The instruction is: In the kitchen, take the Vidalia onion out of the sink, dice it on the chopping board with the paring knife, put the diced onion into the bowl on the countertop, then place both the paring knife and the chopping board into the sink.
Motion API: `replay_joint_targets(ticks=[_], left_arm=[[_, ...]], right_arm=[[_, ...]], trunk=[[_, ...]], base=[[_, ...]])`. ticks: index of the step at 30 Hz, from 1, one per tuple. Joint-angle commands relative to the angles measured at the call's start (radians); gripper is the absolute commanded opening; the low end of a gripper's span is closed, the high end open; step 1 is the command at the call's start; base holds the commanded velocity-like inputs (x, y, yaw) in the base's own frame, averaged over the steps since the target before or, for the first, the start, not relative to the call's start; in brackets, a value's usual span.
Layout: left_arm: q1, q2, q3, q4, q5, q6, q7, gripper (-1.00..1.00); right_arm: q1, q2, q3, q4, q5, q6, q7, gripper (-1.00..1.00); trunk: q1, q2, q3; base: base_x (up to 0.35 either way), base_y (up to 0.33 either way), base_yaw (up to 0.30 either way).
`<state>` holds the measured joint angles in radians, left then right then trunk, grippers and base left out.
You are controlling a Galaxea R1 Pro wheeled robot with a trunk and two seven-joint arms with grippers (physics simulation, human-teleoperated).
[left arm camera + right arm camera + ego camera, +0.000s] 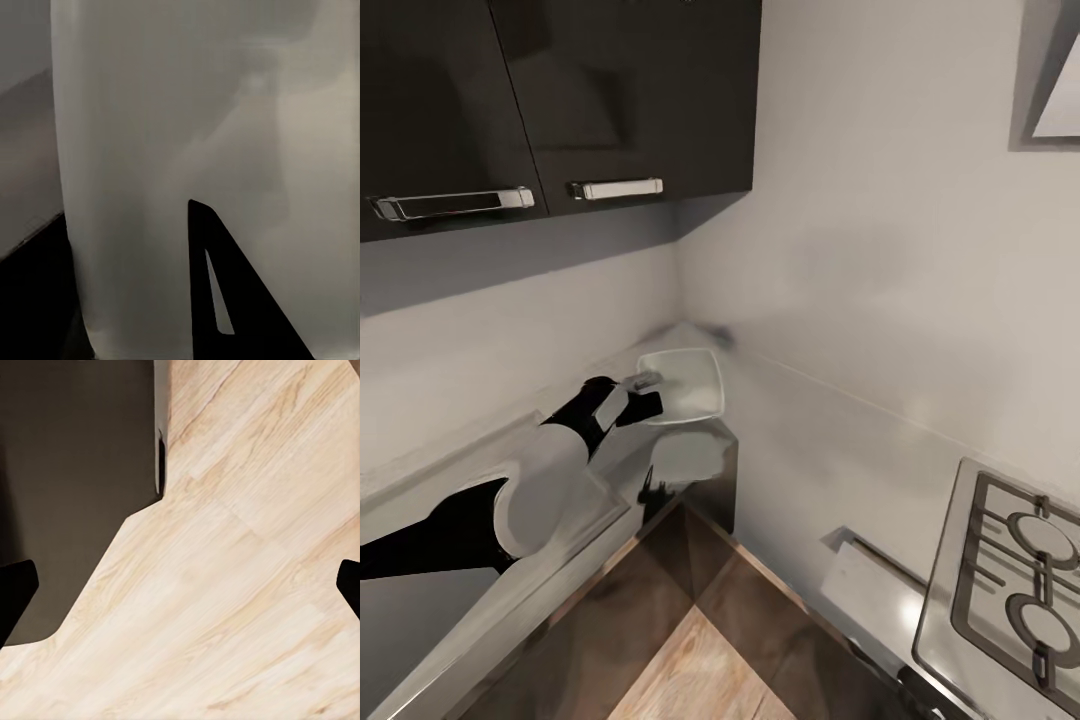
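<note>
White and glossy, the bowl (682,386) sits at the far corner of the grey brushed-metal surface (460,470) in the head view, shallow and square-ish with rounded corners. The left gripper (642,382) reaches to the bowl's near rim; whether it is parted or clamped cannot be told. Dark wall cabinets (560,100) with chrome handles hang above the bowl, and a steel hob (1010,590) lies well apart from it. Judging by this, the work is at the bowl stage, with knife and board yet to go into the sink.

From the left wrist, one dark finger (225,300) stands against a pale, smooth wall of the bowl (150,187).

From the right wrist, the right gripper's (180,585) fingertips (15,592) stand wide apart over pale wood-grain floor (247,547) beside a dark cabinet face (67,472).
</note>
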<state>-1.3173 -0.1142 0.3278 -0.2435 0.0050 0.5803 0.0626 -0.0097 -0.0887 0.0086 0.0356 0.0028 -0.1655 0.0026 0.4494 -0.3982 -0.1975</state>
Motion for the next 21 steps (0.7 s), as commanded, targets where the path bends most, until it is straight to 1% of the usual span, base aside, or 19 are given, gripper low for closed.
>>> replay_joint_targets(ticks=[1,2,4,7,8,10,12,16,21], left_arm=[[0.000,-0.001,0.005,-0.039,0.003,0.052,0.005,-1.00],[0.000,-0.001,0.005,-0.057,0.003,0.072,0.005,-1.00],[0.000,-0.002,0.005,-0.114,0.003,0.141,0.005,-1.00],[0.000,-0.002,0.005,-0.142,0.003,0.203,0.005,-1.00],[0.000,-0.002,0.005,-0.164,0.003,0.257,0.005,-1.00],[0.000,-0.003,0.005,-0.211,0.003,0.314,0.005,-1.00],[0.000,-0.004,0.005,-0.240,0.003,0.372,0.005,-1.00],[0.000,-0.006,0.005,-0.251,0.003,0.406,0.005,-1.00],[0.000,-0.007,0.004,-0.254,0.003,0.415,0.005,-1.00]], right_arm=[[-0.001,0.000,0.001,0.003,0.000,-0.006,0.000,1.00],[-0.001,0.000,0.001,0.003,0.000,-0.006,0.000,1.00],[-0.001,0.000,0.001,0.003,0.000,-0.007,0.000,1.00],[-0.001,0.000,0.001,0.003,0.000,-0.006,0.000,1.00],[-0.001,0.000,0.001,0.003,0.000,-0.007,0.000,1.00],[-0.001,0.000,0.001,0.003,0.000,-0.007,-0.001,1.00],[-0.001,0.000,0.001,0.003,0.000,-0.007,-0.001,1.00],[-0.001,0.000,0.001,0.003,0.000,-0.007,0.000,1.00],[-0.001,0.000,0.001,0.003,0.000,-0.007,0.000,1.00]], trunk=[[0.001,-0.002,-0.002],[0.001,-0.002,-0.002],[0.001,-0.002,-0.002],[0.001,-0.002,-0.002],[0.001,-0.002,-0.002],[0.001,-0.002,-0.002],[0.001,-0.002,-0.002],[0.001,-0.002,0.001],[0.001,-0.002,0.007]], base=[[0.000,0.000,0.000],[0.000,0.000,0.000],[0.000,0.000,0.000],[0.000,0.000,0.000],[0.000,0.000,0.000],[-0.003,0.000,0.000],[-0.086,0.000,0.000],[-0.233,0.000,0.000],[-0.318,0.000,0.000]])
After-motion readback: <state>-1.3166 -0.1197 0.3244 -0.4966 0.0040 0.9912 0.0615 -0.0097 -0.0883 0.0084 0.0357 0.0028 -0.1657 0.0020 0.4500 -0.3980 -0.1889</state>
